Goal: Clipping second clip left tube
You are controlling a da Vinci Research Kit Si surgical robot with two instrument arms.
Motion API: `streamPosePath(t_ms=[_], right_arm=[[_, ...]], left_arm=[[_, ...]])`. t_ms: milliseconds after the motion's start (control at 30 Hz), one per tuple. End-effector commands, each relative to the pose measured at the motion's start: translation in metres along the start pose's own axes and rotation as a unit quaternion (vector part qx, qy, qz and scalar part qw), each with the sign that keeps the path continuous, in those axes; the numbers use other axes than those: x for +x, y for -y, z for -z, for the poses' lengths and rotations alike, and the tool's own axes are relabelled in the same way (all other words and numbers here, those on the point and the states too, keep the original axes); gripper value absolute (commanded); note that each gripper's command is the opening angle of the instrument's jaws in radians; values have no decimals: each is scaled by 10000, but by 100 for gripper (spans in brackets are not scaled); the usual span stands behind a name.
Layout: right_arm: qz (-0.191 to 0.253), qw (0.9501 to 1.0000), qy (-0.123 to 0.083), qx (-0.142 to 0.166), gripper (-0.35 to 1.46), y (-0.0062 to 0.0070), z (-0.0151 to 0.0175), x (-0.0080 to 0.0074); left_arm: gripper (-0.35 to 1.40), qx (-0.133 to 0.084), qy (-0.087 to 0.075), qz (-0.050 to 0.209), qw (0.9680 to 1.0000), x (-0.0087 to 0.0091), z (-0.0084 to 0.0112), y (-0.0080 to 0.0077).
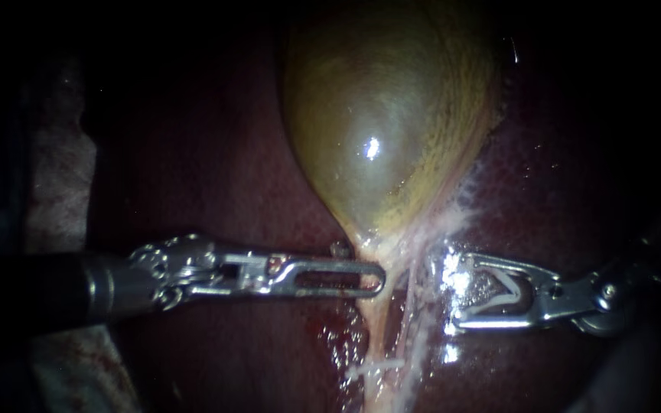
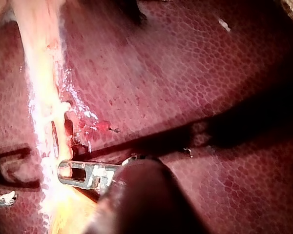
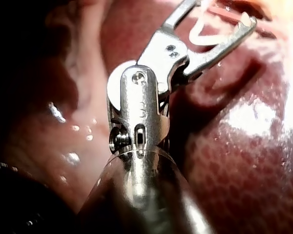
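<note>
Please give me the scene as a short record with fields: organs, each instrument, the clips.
Gallbladder: upper middle, narrowing down into a tube
Liver: dark red, around the gallbladder
Left instrument: tip against the tube
Right instrument: jaws wide, holding a loaded clip; beside the tube, not around it
Placed clip: white, across the tube lower down

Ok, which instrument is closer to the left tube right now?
Left. The left instrument's tip lies against the left tube; the right instrument, holding a clip, stands apart off the tube's other side.
</note>
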Motion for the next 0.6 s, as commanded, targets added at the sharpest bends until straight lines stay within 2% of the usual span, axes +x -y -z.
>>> streamPosePath(t_ms=[33, 300, 600], right_arm=[[-63, 10000, -8, -14, 60, 2, -2, 1], [-205, 9998, -7, -64, 60, 11, -20, 1], [-370, 9993, 69, -75, 60, 17, -38, -12]], left_arm=[[-35, -14, 10, -2, 10000, 0, 1, 0], [-35, -12, 83, -17, 10000, -4, 13, 3], [-35, 2, 142, -30, 9999, -6, 25, 7]])
